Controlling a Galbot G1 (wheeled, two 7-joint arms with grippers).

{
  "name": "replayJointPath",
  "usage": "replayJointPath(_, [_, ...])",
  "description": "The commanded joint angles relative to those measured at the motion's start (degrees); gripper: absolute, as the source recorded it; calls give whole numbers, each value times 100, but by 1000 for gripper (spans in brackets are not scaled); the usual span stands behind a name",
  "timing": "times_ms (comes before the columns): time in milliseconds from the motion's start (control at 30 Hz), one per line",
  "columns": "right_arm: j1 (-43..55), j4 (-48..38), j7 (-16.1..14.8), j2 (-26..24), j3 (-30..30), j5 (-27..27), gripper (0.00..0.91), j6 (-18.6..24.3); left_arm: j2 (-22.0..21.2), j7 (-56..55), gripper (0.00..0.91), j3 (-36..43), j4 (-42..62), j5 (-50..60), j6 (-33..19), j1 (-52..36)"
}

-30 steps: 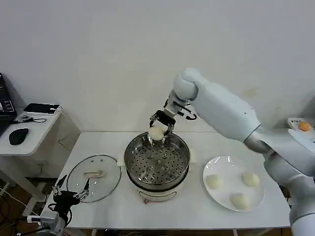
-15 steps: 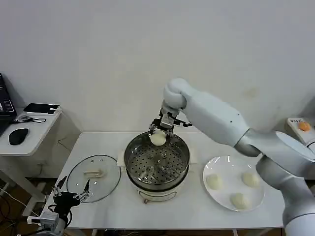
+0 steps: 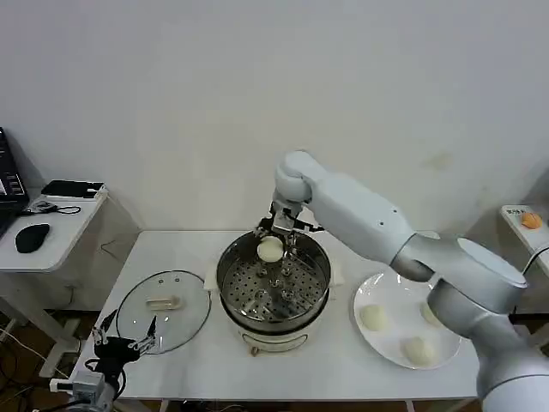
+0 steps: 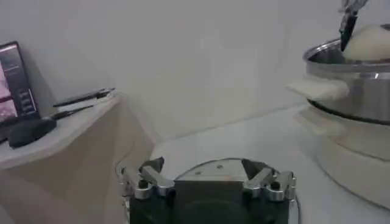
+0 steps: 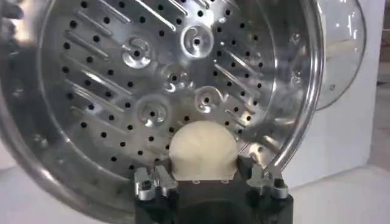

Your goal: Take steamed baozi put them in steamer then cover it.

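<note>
The head camera looks forward and down from above the table (image 3: 197, 360), covering the whole work area with the steamer (image 3: 274, 283) near centre. The left wrist camera sits above the table behind the left tool (image 4: 207, 182), facing across toward the steamer's side (image 4: 350, 85). The right wrist camera looks straight down, close, into the steamer's perforated tray (image 5: 152, 79). All three views share the steamer.

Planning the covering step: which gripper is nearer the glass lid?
Left. The left gripper hovers at the glass lid's near edge; the right gripper is over the steamer.
</note>
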Motion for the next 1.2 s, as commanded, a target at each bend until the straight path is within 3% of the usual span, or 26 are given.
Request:
replayJointPath(33, [-68, -193, 94, 122, 7, -156, 715, 39, 1, -4, 907, 0, 17, 30, -14, -1])
replayJointPath(500, [-115, -237, 92, 126, -52, -165, 715, 16, -12, -1, 907, 9, 49, 29, -25, -31])
replayJointPath(533, [-122, -224, 93, 125, -57, -168, 725, 4, -13, 0, 907, 9, 47, 30, -26, -31])
replayJointPath(567, [-125, -214, 93, 128, -55, -178, 856, 2, -17, 1, 907, 9, 46, 29, -26, -30])
replayJointPath(600, [-124, -213, 99, 131, -54, -176, 907, -3, -19, 1, 907, 9, 46, 29, -26, -29])
replayJointPath(867, [-77, 18, 130, 25, -50, -187, 907, -66, -28, -9, 907, 9, 61, 28, -25, -17])
replayJointPath(1067, [30, 733, 154, -320, -57, 187, 907, -370, -46, 1, 907, 9, 52, 35, -18, -16])
replayJointPath(1200, [297, 1447, 383, -806, 40, 797, 907, -930, -43, 10, 907, 7, 41, 40, -13, -11])
